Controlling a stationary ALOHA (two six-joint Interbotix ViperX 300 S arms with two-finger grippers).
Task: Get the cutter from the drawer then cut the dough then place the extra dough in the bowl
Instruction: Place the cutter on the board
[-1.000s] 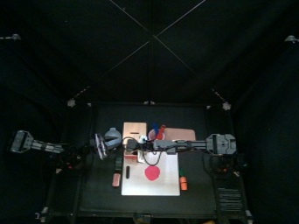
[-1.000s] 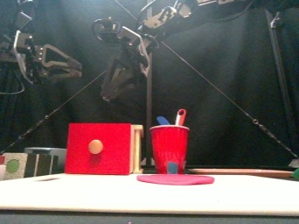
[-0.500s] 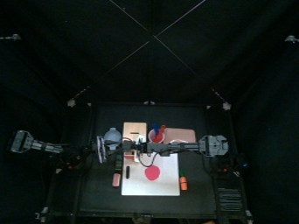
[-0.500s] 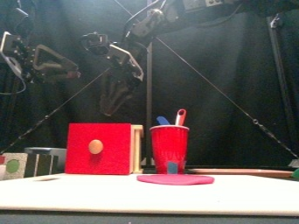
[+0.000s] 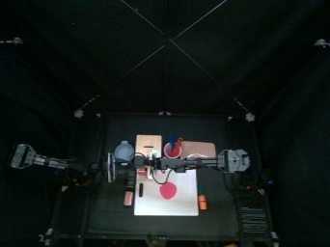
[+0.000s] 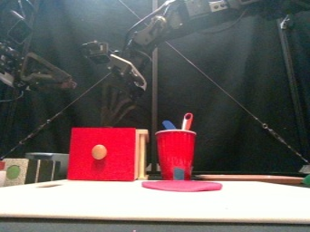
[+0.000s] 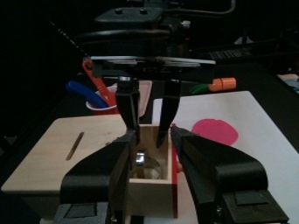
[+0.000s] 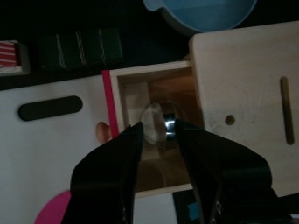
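The cutter [image 8: 156, 114] is showing as a small round ring of dull, shiny metal, lying inside the open drawer [image 8: 176, 87] of the pale wooden box [image 8: 251, 79]. The right end effector [image 8: 159, 129] is reaching down into that drawer. Its two fingers are drawn in to a narrow gap and are gripping the cutter right between their tips. The left end effector [image 7: 153, 140] is hanging with its fingers only a little apart and gripping nothing. The drawer is lying just ahead of it, in line with the gap, and whether the fingers are touching the box cannot be told.

Only the right wrist view is showing the cutter plainly. It is also taking in the blue-grey bowl [image 8: 205, 10] just past the box, and the dark green sushi roll [image 8: 82, 45] well apart from the end effector. The white cutting board [image 8: 47, 149] is lying beside the drawer. The left wrist view is showing the right end effector from outside, fingers dipping into the drawer, with the flat red dough [image 7: 214, 131] lying on the board near it. The front view is hiding the cutter behind the red drawer front [image 6: 103, 154] with its round knob. It is showing the red cup [image 6: 176, 156] standing beside the box, with a blue knife and a red knife poking out. The top view is showing both arms meeting at the box.
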